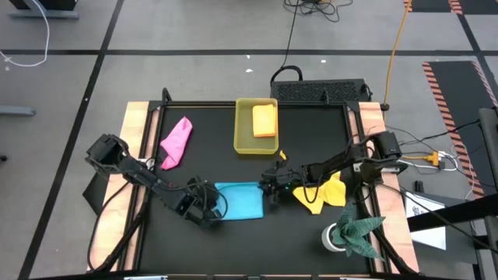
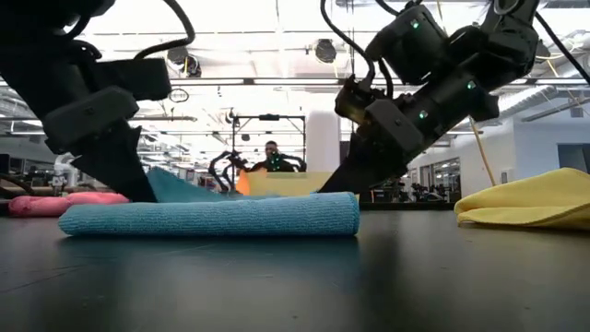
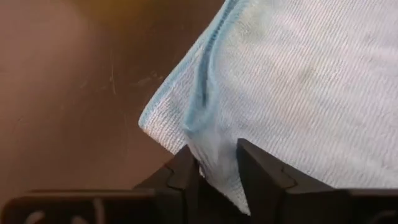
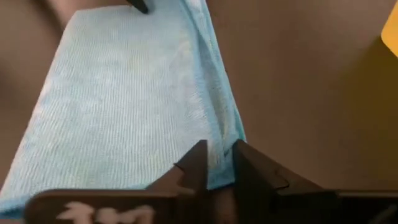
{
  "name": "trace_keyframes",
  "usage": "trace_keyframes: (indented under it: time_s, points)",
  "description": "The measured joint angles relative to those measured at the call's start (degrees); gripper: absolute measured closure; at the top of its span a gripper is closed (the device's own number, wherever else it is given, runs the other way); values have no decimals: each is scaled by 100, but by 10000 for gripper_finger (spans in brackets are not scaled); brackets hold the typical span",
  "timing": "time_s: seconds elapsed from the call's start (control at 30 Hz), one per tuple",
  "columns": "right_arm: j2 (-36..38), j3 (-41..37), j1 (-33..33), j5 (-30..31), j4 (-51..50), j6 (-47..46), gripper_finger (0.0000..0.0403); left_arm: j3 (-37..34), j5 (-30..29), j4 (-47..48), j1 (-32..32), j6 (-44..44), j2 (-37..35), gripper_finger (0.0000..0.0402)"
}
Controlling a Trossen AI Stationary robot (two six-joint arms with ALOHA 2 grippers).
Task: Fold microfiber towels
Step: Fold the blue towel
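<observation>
A light blue towel [image 1: 240, 201] lies folded over on the black table, its front fold a long flat band in the low view [image 2: 212, 217]. My left gripper [image 1: 212, 208] is at its left end. Its fingers are parted, with a towel corner between them in the left wrist view [image 3: 217, 165]. My right gripper [image 1: 268, 187] is at the towel's right end, fingers a little apart around the towel's edge [image 4: 219, 162]. A pink towel [image 1: 177, 142] lies at the far left. An orange towel [image 1: 264, 120] lies in the yellow tray [image 1: 243, 134]. A crumpled yellow towel [image 1: 320, 193] lies under the right arm. My left gripper slants down from the table's left, and the towel's left-end corner [image 3: 214, 149] runs between its parted fingers. I cannot tell whether the pads touch it. The towel's front fold lies on the table, but its back layer is raised, highest by my left gripper. My right gripper slants down from the table's right with the layered right-end edge [image 4: 217, 134] between its fingers. Whether they touch it, I cannot tell.
A green-leaved plant stands in a white pot [image 1: 333, 237] at the near right corner. The table's wooden side rails [image 1: 138, 155] border the black top. The yellow towel [image 2: 535, 198] lies close to the right of the blue one.
</observation>
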State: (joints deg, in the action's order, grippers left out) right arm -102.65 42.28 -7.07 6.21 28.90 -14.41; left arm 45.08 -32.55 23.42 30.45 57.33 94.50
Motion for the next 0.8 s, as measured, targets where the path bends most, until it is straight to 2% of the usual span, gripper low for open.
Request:
trace_keyframes:
  time_s: [0.1, 0.23, 0.3, 0.37, 0.5, 0.63, 0.8]
  points:
    - [345, 2, 19, 333, -433, 53, 296, 0, 139, 368, -29, 164, -161, 267]
    - [886, 2, 4, 897, -913, 17, 267, 2, -147, 574, -1, 428, -349, 260]
    - [1014, 4, -89, 630, -815, 68, 264, 4, -343, 459, 16, 398, -422, 259]
    - [1017, 3, -225, -28, -599, 145, 266, 4, -495, 299, 41, 274, -431, 259]
    - [683, 7, -560, -1042, 234, 208, 291, 4, -590, -145, 22, -52, -407, 259]
    - [131, 8, -787, -1252, 1055, 362, 337, 2, -567, -156, -85, -114, -249, 259]
    - [-354, 31, -828, -1680, 1079, 445, 396, 0, -660, -216, -234, -174, 112, 259]
